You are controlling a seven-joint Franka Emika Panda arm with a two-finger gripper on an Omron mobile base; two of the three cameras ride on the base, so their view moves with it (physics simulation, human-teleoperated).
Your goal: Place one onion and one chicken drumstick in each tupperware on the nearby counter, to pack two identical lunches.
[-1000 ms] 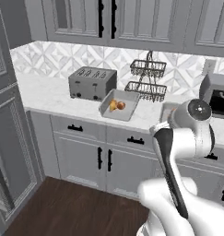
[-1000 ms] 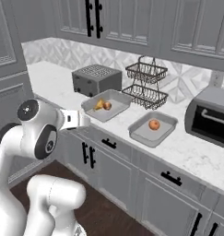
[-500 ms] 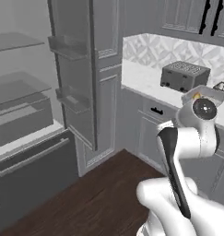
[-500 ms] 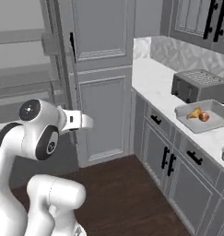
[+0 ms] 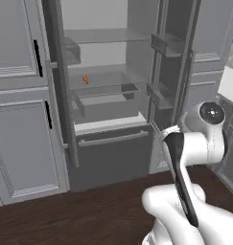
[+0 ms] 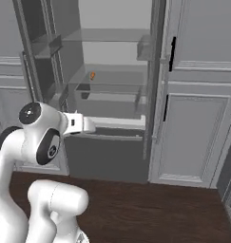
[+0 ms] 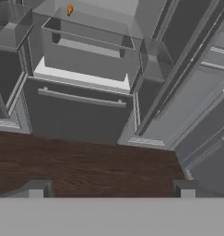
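Observation:
A small orange chicken drumstick [image 5: 85, 80] [image 6: 92, 75] [image 7: 70, 9] lies on a glass shelf inside the open fridge, near the shelf's left side. My gripper [image 7: 111, 190] [image 6: 90, 124] is open and holds nothing. It hangs in front of the fridge, about level with the lower drawer and well short of the shelf. The onion and the tupperware are out of view. A sliver of the white counter [image 5: 231, 83] shows at the right edge of the left base view.
The fridge [image 5: 108, 110] stands with both doors swung out, and their bins [image 5: 160, 95] jut into the opening. A closed drawer with a bar handle [image 7: 81, 98] sits below the shelves. Tall grey cabinets [image 6: 193, 133] flank it. Dark wood floor [image 7: 85, 161] lies in front.
The whole picture has swung from the counter with toaster and trays round to the open fridge, so the base has moved. The gripper stays open and holds nothing.

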